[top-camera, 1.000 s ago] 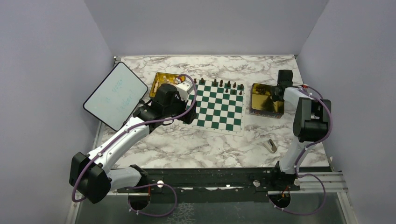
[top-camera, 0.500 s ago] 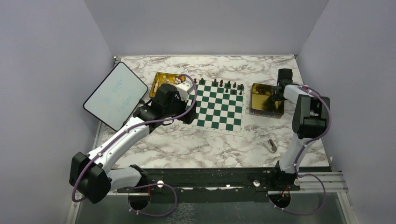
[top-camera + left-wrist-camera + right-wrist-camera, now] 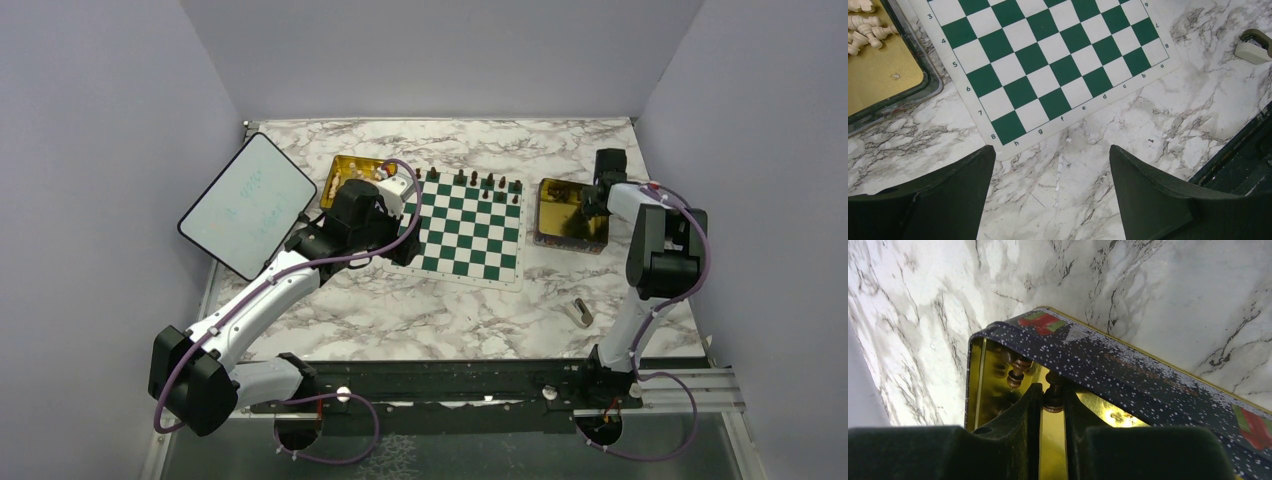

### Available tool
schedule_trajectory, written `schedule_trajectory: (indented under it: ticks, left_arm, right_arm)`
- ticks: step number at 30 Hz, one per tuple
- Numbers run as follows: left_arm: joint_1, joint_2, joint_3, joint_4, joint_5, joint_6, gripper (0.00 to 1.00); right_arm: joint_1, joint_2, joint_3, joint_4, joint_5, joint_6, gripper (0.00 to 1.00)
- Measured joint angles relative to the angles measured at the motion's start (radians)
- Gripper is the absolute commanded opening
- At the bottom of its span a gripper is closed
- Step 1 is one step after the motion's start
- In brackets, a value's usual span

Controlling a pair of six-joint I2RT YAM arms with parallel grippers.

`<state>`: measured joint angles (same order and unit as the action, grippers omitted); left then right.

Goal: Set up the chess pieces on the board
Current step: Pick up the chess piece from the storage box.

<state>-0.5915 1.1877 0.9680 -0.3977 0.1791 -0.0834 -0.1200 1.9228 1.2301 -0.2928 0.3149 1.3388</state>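
Jaws first, from the left: the left gripper is spread wide with nothing between its fingers. It hangs over bare marble table just off the near-left corner of the chessboard and touches nothing. To its left sits the left gold tray, with cream pieces lying loose in its far corner; none of them stands on the board. On the board, I count a row of dark pieces along the far edge and a few more on the next rank in, toward the right, and the other squares I can see are bare. I cannot tell piece types at this size. Further right is the right gold tin, and the right gripper reaches into its far corner. Its jaws are drawn almost together, pinching a dark brown piece by the body. That piece seems upright, but I cannot tell whether its base rests on the tin floor. Two or three more dark figures lie just beside it against the tin wall. I judge the step in hand to be fetching another dark piece, with the task well short of half done. The next move calls for a straight lift clear of the tin wall, then a carry left to an open square on the far ranks. The neighbouring figures could be dragged or toppled on the way out.
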Motion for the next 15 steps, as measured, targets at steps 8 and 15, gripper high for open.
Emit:
schedule_trajectory:
  ticks: [8, 15]
  left_arm:
    - [0.0, 0.002, -0.002, 0.002, 0.0, -0.003, 0.81]
    - [0.0, 0.03, -0.008, 0.026, 0.009, -0.027, 0.8]
  right_arm:
    - [0.0, -0.093, -0.077, 0.068, -0.05, -0.211, 0.13]
    - [0.0, -0.221, -0.105, 0.182, -0.174, -0.491, 0.14]
